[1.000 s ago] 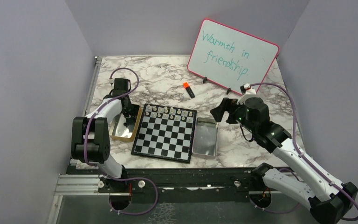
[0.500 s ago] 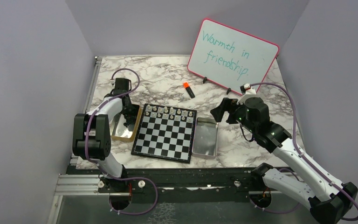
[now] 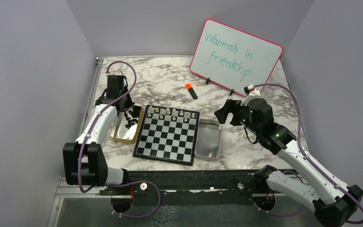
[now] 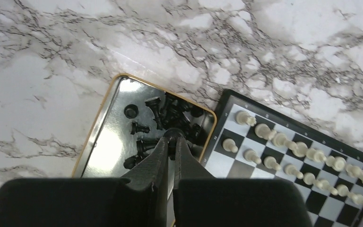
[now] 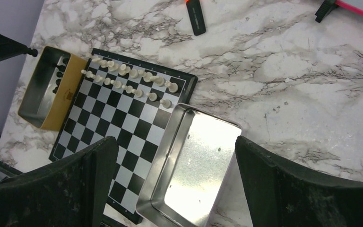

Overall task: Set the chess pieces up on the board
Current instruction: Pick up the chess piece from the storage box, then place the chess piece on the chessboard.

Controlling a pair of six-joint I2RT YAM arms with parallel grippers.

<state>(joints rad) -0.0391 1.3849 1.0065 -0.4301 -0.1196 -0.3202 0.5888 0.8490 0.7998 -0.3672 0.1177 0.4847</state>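
Board (image 3: 167, 136): lies flat mid-counter (image 3: 160, 78), between two trays, turned slightly off square to the counter's edge.
White pieces (image 3: 172, 113): stand upright in the board's two far rows, one to a square; the left wrist view shows them along the board's far edge (image 4: 288, 151).
Black pieces (image 4: 144, 127): in the gold tray, bunched toward its far right corner; several lie on their sides and one or two sit apart nearer the tray's middle.
Gold tray (image 3: 123, 139): just left of the board, its long side against the board's left rim.
Left pincer (image 4: 172, 138): hangs over the gold tray's far end, above the bunch. Its fingers are pressed nearly together, with only a thin slit between them, on a small dark knob at their tips that looks like a black piece (image 4: 172, 134).
Right pincer (image 5: 175, 142): spread wide and holding nothing, raised over the counter right of the silver tray and pointing toward the board.
Silver tray (image 3: 208, 140): just right of the board, long side along the board's right rim.
Marker (image 3: 191, 91): orange-capped, lying on the counter beyond the board's far right corner.
Whiteboard (image 3: 236, 54): pink-rimmed, propped at the far right, reading "Warmth in friendship."
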